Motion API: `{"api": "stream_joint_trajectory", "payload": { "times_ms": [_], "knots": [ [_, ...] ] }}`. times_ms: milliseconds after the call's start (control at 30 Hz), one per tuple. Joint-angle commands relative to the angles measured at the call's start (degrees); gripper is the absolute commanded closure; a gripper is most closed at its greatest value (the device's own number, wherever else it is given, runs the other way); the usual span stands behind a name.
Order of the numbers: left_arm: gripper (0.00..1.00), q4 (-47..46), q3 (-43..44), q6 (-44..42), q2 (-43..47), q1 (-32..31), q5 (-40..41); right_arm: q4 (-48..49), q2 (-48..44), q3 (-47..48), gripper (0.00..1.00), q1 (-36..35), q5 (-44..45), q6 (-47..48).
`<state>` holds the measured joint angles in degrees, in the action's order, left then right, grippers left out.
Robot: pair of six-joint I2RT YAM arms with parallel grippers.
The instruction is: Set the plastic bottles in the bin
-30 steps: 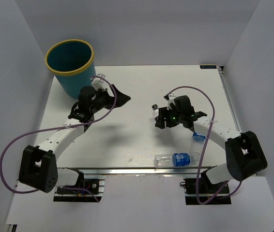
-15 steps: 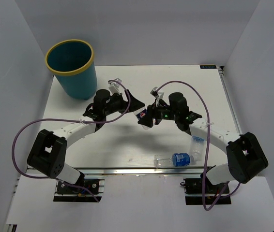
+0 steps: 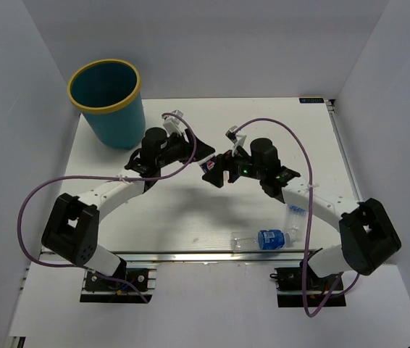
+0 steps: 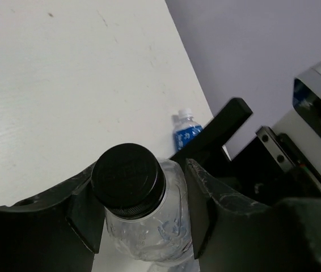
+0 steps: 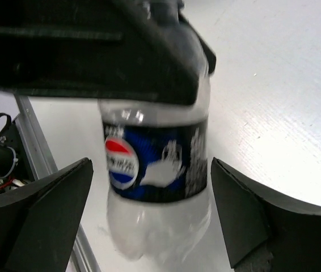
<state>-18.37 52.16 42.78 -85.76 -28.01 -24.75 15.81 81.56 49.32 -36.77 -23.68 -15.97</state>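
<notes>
A clear plastic bottle (image 3: 210,168) with a black cap (image 4: 129,179) and a dark blue label (image 5: 155,164) hangs above the table's middle, between the two grippers. My left gripper (image 3: 203,157) is shut on its shoulder just below the cap (image 4: 140,218). My right gripper (image 3: 222,165) is open, and its fingers (image 5: 53,204) stand well apart from the bottle's lower half. The teal bin (image 3: 106,101) with a yellow rim stands at the far left corner.
A clear bottle with a blue label (image 3: 261,238) lies near the front edge. Another blue-labelled bottle (image 3: 295,214) sits by the right arm and also shows in the left wrist view (image 4: 185,130). Purple cables loop over both arms.
The left arm swung from beside the bin to the middle and closed on the bottle. The right arm carried the bottle leftward to meet it, and its jaws now stand open.
</notes>
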Motion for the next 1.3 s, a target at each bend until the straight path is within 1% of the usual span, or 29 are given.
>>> {"api": "stream_joint_trajectory", "payload": {
  "times_ms": [0,133,200,233,300,333,367,400,467,500,533,633,667,700,767,833,867,900,933,1000,1033,1067,1100,1133,1167,1200,1233,1267],
  "knots": [
    [0.98,6.14,5.22,-4.63,3.66,1.02,6.99,2.21,-3.86,1.57,0.11,0.04,1.71,1.11],
    [0.99,8.26,8.56,-4.82,3.93,5.24,7.18,1.15,-5.88,0.69,0.11,0.04,0.92,1.64],
    [0.98,9.49,11.2,-5.08,4.37,9.45,6.21,0.19,-7.37,-0.01,0.11,0.21,1.18,2.25],
    [0.98,10.62,13.56,-5.25,4.46,12.51,5.6,-0.34,-8.42,-0.01,0.11,0.21,2.4,2.95],
    [0.98,11.77,16.64,-5.87,4.54,15.16,5.94,-1.92,-9.4,-0.19,0.11,0.39,4.77,3.66],
    [0.98,13.43,18.31,-5.87,4.54,17.53,7.68,-2.19,-10.18,-0.54,0.11,0.56,7.13,4.01],
    [0.98,14.06,21.89,-5.87,4.46,18.42,8.31,-2.28,-10.54,-0.8,0.11,0.82,8.03,4.01],
    [0.98,14.33,23.5,-5.87,4.54,19.39,8.67,-2.54,-10.89,-1.07,0.11,1.0,8.73,3.84],
    [0.98,14.94,26.49,-6.31,4.81,21.5,12.6,-3.94,-11.77,-1.07,0.11,1.7,11.02,3.4],
    [0.96,15.29,29.02,-6.83,5.16,21.85,15.84,-5.51,-12.12,-0.98,0.11,1.88,12.77,3.4],
    [0.95,17.03,30.27,-7.97,5.25,21.86,25.01,-6.31,-12.91,-0.81,0.11,2.32,13.91,3.05],
    [0.93,19.06,34.84,-11.31,4.03,22.03,39.29,-8.51,-15.28,-1.5,0.11,3.37,17.35,3.05],
    [0.93,19.86,36.24,-12.02,3.5,22.03,48.3,-8.43,-15.81,-1.94,0.11,3.46,18.22,3.05],
    [0.92,19.34,36.17,-12.89,3.06,22.03,52.22,-8.08,-16.51,-2.56,0.11,3.72,20.06,3.05],
    [0.91,12.6,34.77,-15.53,1.48,22.21,60.13,-8.25,-17.31,-2.91,0.11,4.43,21.48,2.78],
    [0.89,8.02,34.32,-17.11,-1.76,22.64,62.62,-10.09,-17.75,-2.39,0.11,4.78,23.15,2.34],
    [0.89,8.35,35.45,-17.12,-3.35,22.82,65.07,-10.1,-17.92,-1.95,0.11,4.78,23.5,2.43],
    [0.89,9.05,38.34,-17.29,-5.11,23.17,65.96,-11.75,-18.36,-1.69,0.11,4.96,26.81,1.91],
    [0.86,9.05,39.67,-18.17,-6.78,23.35,67.19,-13.86,-18.63,-1.51,0.11,5.31,28.5,1.64],
    [0.76,8.53,42.13,-20.36,-11.7,23.79,70.44,-15.72,-19.59,-1.16,0.11,5.66,32.8,1.2],
    [0.62,8.61,45.1,-21.07,-13.28,23.79,71.59,-16.51,-20.03,-1.16,0.11,6.18,34.04,1.03],
    [0.6,9.4,47.05,-21.6,-16.34,23.79,72.29,-18.95,-20.3,-1.33,0.11,6.45,35.27,0.68],
    [0.55,12.97,49.5,-22.82,-17.85,23.88,71.69,-20.2,-20.82,-1.51,0.11,6.8,38.15,-0.02],
    [0.47,15.18,55.1,-23.01,-19.35,23.79,71.43,-21.77,-21.09,-1.51,0.11,7.76,39.75,-2.12],
    [0.08,17.82,58.02,-22.75,-20.67,23.79,70.81,-26.14,-21.09,-1.25,0.11,8.21,41.33,-3.44],
    [0.02,22.98,60.49,-22.31,-22.86,23.79,70.02,-28.53,-20.92,-0.55,0.11,9.43,44.83,-4.85],
    [0.02,24.59,63.82,-21.78,-23.31,23.79,69.49,-30.91,-20.91,-0.28,0.11,10.14,46.43,-7.39],
    [0.02,25.83,64.38,-21.43,-23.49,23.88,68.88,-34.93,-21.0,-0.1,0.11,11.01,47.58,-8.46]
  ]
}}
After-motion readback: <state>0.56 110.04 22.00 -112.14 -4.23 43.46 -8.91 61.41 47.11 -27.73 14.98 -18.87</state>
